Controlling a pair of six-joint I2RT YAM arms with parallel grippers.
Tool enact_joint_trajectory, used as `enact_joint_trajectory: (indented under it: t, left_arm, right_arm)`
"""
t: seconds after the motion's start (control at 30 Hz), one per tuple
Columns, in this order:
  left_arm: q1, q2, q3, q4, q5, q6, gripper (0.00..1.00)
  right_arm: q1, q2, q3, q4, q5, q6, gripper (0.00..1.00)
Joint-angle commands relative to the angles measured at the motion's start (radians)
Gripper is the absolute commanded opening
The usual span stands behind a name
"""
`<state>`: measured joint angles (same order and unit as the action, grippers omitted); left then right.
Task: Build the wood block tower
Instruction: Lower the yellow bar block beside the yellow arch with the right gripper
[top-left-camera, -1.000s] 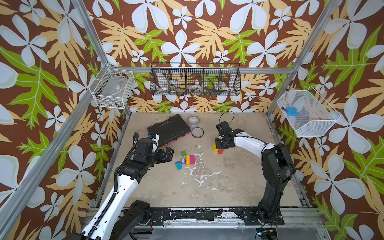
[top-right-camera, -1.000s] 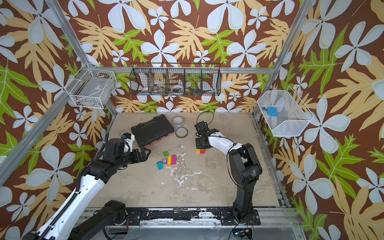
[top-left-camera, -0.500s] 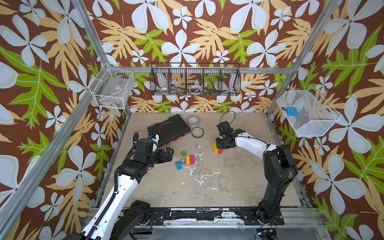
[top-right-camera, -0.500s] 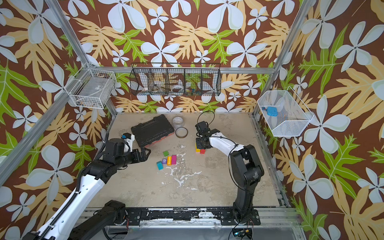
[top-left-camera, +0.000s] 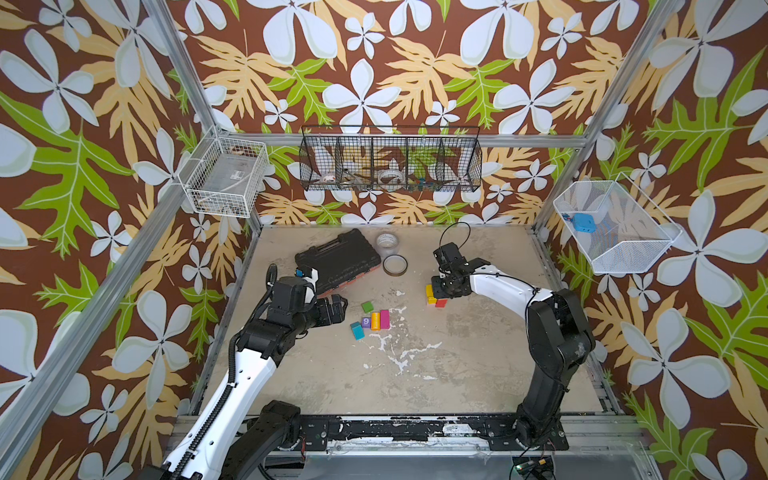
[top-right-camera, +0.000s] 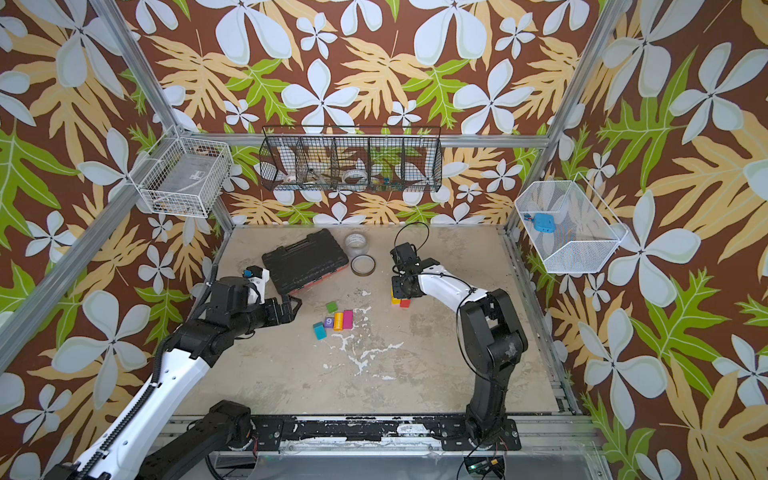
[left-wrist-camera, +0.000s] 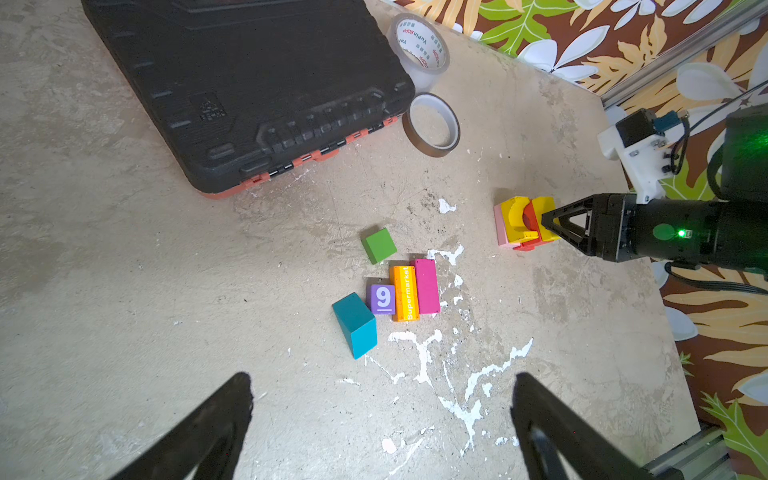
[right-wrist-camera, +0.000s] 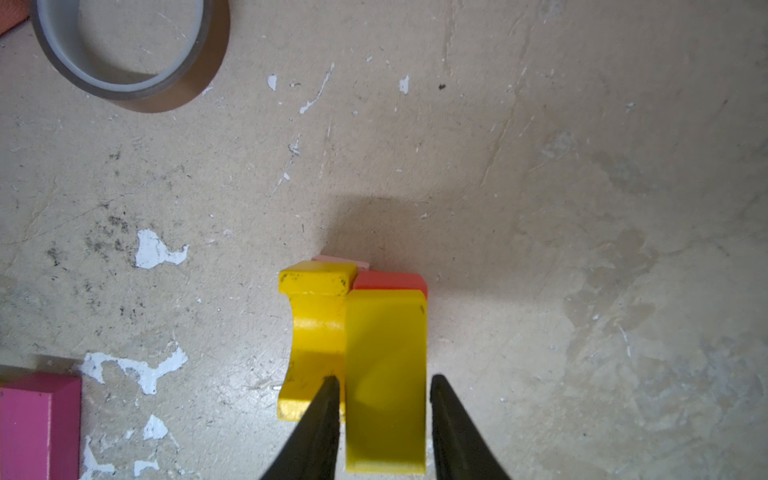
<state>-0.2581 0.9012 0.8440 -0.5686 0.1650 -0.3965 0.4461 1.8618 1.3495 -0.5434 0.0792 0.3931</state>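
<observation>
The tower (top-left-camera: 432, 296) is a low cluster: a yellow arch (right-wrist-camera: 316, 332) and a yellow brick (right-wrist-camera: 384, 353) lie over a red block (right-wrist-camera: 388, 280) and a pink one (right-wrist-camera: 340, 259). My right gripper (right-wrist-camera: 383, 377) straddles the yellow brick, open, with a thin gap on each side. Loose blocks lie mid-table: a green cube (left-wrist-camera: 379, 245), a purple "9" cube (left-wrist-camera: 382, 298), an orange cylinder (left-wrist-camera: 404, 293), a magenta brick (left-wrist-camera: 427, 286) and a teal piece (left-wrist-camera: 355, 324). My left gripper (left-wrist-camera: 382, 380) hangs wide open and empty, left of them.
A black tool case (top-left-camera: 338, 257) lies at the back left with two tape rolls (top-left-camera: 395, 264) beside it. Wire baskets (top-left-camera: 390, 164) hang on the back and side walls. White paint flecks (top-left-camera: 399, 349) mark the table in front of the loose blocks.
My right gripper's jaws have parted a little from the yellow brick while staying at the tower. The left arm has not moved.
</observation>
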Motion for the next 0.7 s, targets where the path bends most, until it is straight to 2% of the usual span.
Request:
enact_joint_trajectory:
  t: [0.0, 0.53, 0.67]
  left_arm:
    - [0.000, -0.002, -0.001, 0.006, -0.003, 0.000, 0.98]
    - [0.000, -0.001, 0.000, 0.006, -0.004, -0.001, 0.98]
    - [0.000, -0.001, -0.001, 0.006, -0.003, -0.001, 0.98]
  right_arm:
    - [0.001, 0.007, 0.001, 0.002, 0.004, 0.008, 0.38]
    - [0.001, -0.002, -0.003, 0.002, 0.003, 0.012, 0.41]
    - [0.000, -0.015, -0.008, 0.004, 0.014, 0.016, 0.46]
